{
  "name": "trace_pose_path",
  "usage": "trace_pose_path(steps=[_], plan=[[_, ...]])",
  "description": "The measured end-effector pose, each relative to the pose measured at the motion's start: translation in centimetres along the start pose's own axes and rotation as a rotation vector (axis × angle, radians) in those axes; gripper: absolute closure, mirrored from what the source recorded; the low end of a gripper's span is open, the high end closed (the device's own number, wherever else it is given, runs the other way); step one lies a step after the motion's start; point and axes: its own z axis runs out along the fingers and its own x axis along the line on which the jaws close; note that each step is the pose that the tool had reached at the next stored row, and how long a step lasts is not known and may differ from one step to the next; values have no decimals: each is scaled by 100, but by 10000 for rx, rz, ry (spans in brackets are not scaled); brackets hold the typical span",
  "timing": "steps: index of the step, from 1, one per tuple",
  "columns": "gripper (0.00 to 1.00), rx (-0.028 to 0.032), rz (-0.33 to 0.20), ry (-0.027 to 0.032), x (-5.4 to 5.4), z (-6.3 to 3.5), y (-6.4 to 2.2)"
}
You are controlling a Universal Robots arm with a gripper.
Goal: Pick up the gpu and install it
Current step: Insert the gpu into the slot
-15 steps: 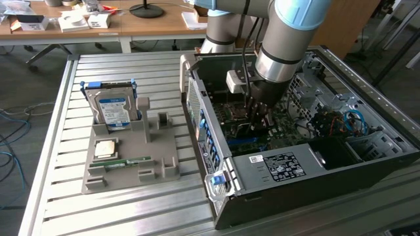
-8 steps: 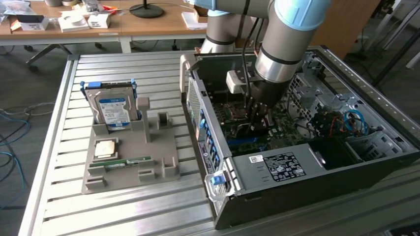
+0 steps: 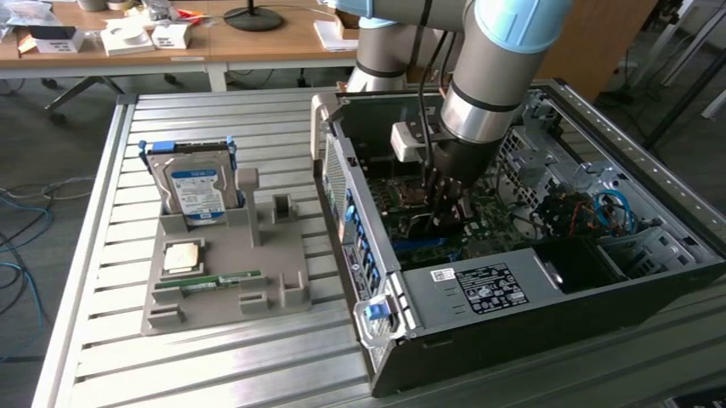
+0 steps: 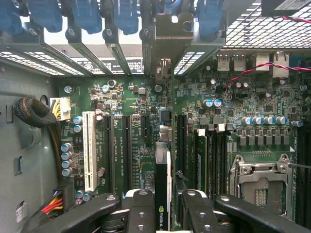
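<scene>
"Wrist view first: how do the jaws stand?"

"Closed on the gpu (image 4: 163,189). The card stands edge-on between the two black fingers (image 4: 141,208), pinched along the edge that faces the camera. It is low over the motherboard (image 4: 146,97), inside the computer case (image 3: 477,289)."

"Seated or not?"

"I cannot tell, because the card hides its own lower edge. It runs parallel to the dark expansion slots (image 4: 125,150). The white slot (image 4: 89,150) is further off to one side."

"So what could go wrong?"

"Mostly alignment. If the card sits a little off its slot, any push would drive the contact edge into the board beside it. Small capacitors (image 4: 214,103) and the memory slots (image 4: 204,155) stand close by. Tilt is another risk. A thin card held on a narrow rim could pivot in the jaws under load and enter the slot at one end only."

"And at the far end?"

"The rear openings under the blue latches (image 4: 87,14) look tight. If the card's metal end snags on that frame, the whole card would cock."

"Anything further out?"

"In the exterior view the arm (image 3: 488,76) reaches deep into the case, close to its wall. The cable bundle (image 4: 34,114) lies well apart from the card. The hard drive (image 3: 195,189) and memory stick (image 3: 216,280) rest in their grey holder (image 3: 227,255) on the surface (image 3: 102,255), well clear."
</scene>
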Motion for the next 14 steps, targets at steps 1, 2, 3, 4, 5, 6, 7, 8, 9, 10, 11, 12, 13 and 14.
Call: trace_pose_path(steps=[1, 2, 3, 4, 5, 6, 7, 8, 9, 10, 11, 12, 13, 14], plan=[[74, 0, 0, 0, 0, 0, 0], [74, 0, 0, 1, 0, 0, 0], [74, 0, 0, 1, 0, 1, 0], [74, 0, 0, 1, 0, 1, 0], [74, 0, 0, 0, 0, 1, 0], [74, 0, 1, 0, 0, 1, 0], [74, 0, 0, 0, 0, 1, 0], [74, 0, 0, 1, 0, 1, 0], [74, 0, 0, 0, 0, 1, 0], [74, 0, 0, 0, 0, 2, 0], [74, 1, 0, -1, 0, 4, 0], [74, 1, 0, -1, 0, 4, 0], [74, 0, 0, 0, 0, 4, 0], [74, 0, 0, 0, 0, 4, 0]])
